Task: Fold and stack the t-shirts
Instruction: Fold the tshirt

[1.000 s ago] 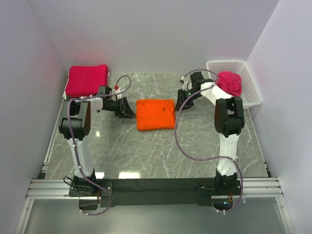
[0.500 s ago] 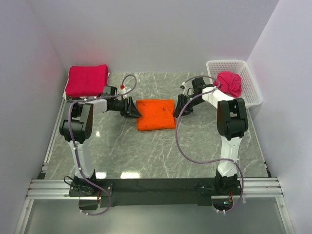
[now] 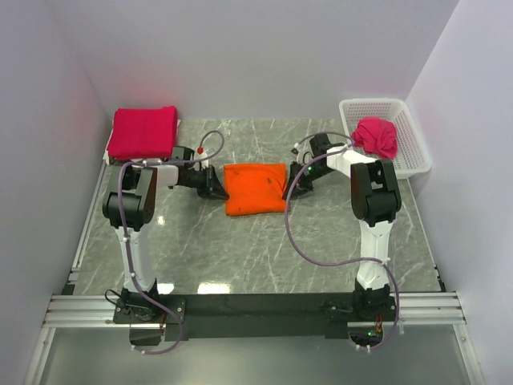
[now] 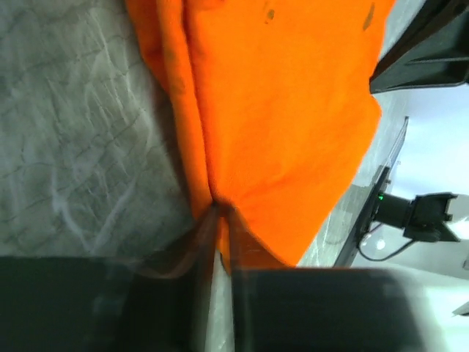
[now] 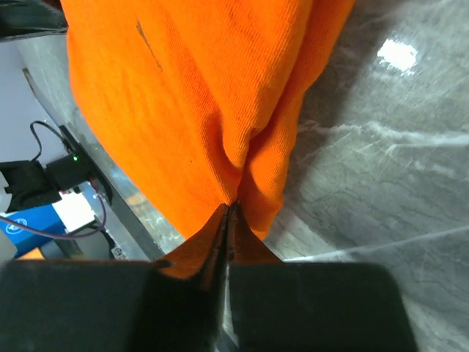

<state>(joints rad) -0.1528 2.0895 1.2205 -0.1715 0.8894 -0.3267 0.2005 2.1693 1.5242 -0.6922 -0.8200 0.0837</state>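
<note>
Overhead, we note the orange shirt (image 3: 255, 188) folded flat in the middle of the table (image 3: 240, 249), with the left gripper (image 3: 215, 186) at its left edge and the right gripper (image 3: 292, 186) at its right edge; a folded pink stack (image 3: 144, 132) sits at far left. The basket (image 3: 405, 108) at far right holds one crumpled pink shirt (image 3: 377, 136), and we see nothing else in it. Left wrist: jaws clenched on a thin pinch of the orange edge, cloth creased at the tips. We judge the risk to be a bite on the upper layers only, so the fold opens on lifting. Right wrist: jaws likewise clamped, on a puckered ridge of the opposite edge. The bite looks shallow, so the cloth could slip out, and unequal pull between the arms would skew or stretch the fold on its way to the stack.
</note>
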